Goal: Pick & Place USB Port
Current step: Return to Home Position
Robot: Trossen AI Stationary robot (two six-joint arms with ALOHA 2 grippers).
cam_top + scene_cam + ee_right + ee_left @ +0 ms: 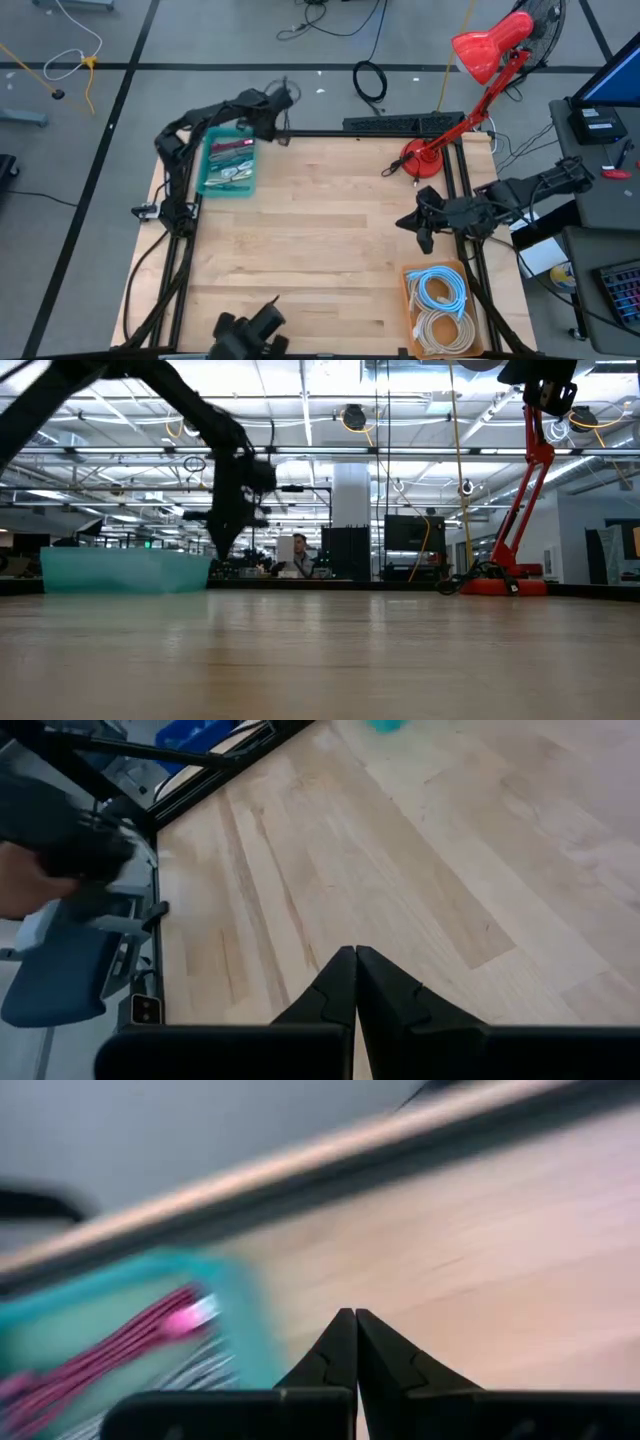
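High view: pink and grey cables (231,150) fill the teal bin (203,168).

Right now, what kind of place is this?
Probably a robotics lab in an industrial hall: a wooden table flanked by the left arm and right arm, a teal bin and orange bin of cables, and an open piped ceiling.

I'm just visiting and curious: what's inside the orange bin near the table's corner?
The orange bin holds two coils: a light blue cable and a whitish cable beside it. Whatever lies beneath them is covered.
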